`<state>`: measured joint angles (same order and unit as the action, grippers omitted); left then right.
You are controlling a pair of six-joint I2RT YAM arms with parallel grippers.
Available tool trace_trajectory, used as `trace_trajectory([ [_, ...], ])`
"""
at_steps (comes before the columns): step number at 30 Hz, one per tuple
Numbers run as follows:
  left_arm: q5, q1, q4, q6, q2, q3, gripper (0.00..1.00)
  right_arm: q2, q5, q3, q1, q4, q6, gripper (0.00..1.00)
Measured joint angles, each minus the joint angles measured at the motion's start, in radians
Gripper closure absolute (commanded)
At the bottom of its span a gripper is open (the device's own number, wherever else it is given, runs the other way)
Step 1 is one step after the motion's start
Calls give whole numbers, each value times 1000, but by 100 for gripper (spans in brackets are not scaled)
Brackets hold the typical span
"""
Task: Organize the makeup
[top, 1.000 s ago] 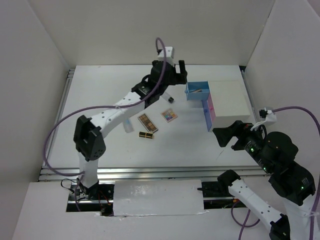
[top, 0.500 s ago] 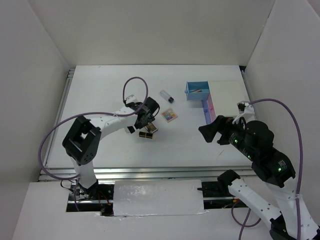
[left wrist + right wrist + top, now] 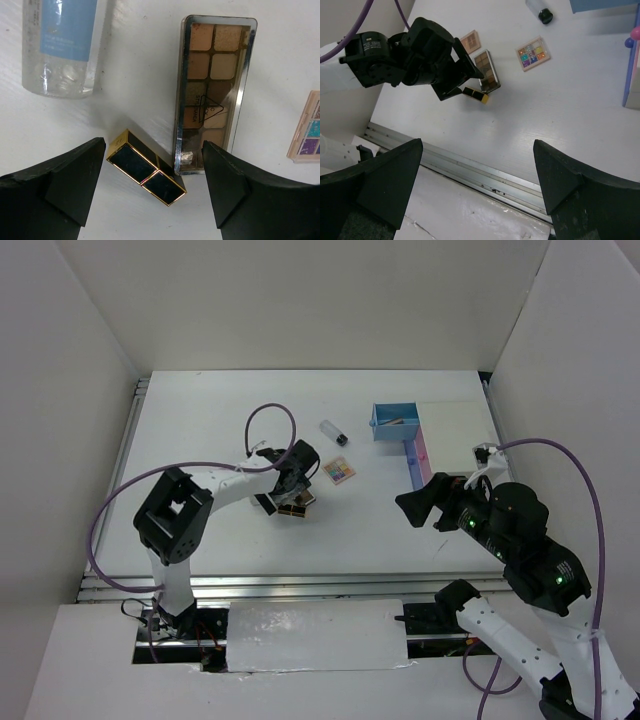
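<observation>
My left gripper (image 3: 154, 167) is open and grasps nothing. The black-gold lipstick tube (image 3: 146, 173) lies slanted between my fingers (image 3: 65, 185), touching neither, and the long eyeshadow palette (image 3: 212, 85) is just ahead of my right finger. If I close now, I think this finger may catch the palette's corner, or the slanted tube may turn and slip out. Whether tube and palette touch I cannot tell, and the clear bottle (image 3: 62, 45) ahead on my left is cut off.

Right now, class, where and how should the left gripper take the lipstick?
Grip mid-length across its long flat sides, from above. The lipstick lies flat, diagonal inside the open left gripper, so rotate to square up; the palette crowds one end.
</observation>
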<state>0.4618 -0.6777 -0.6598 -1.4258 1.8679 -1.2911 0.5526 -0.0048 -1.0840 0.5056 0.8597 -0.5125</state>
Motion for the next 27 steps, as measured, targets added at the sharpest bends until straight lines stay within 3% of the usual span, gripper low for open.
trace_trajectory([
  [11, 11, -38, -37, -59, -21, 47, 9, 0, -18, 11, 0, -6, 0, 0],
  [14, 12, -38, -35, -73, -21, 53, 21, -1, -21, 11, 0, -7, 0, 0],
  [18, 13, -38, -29, -77, -19, 54, 50, -5, -23, 11, 0, -6, 0, 0],
  [25, 14, -39, -14, -84, -17, 71, 58, -23, -23, 11, 0, -6, 0, 0],
  [27, 17, -39, -8, -96, -21, 78, 70, -23, -22, 11, 0, -6, 0, 0],
])
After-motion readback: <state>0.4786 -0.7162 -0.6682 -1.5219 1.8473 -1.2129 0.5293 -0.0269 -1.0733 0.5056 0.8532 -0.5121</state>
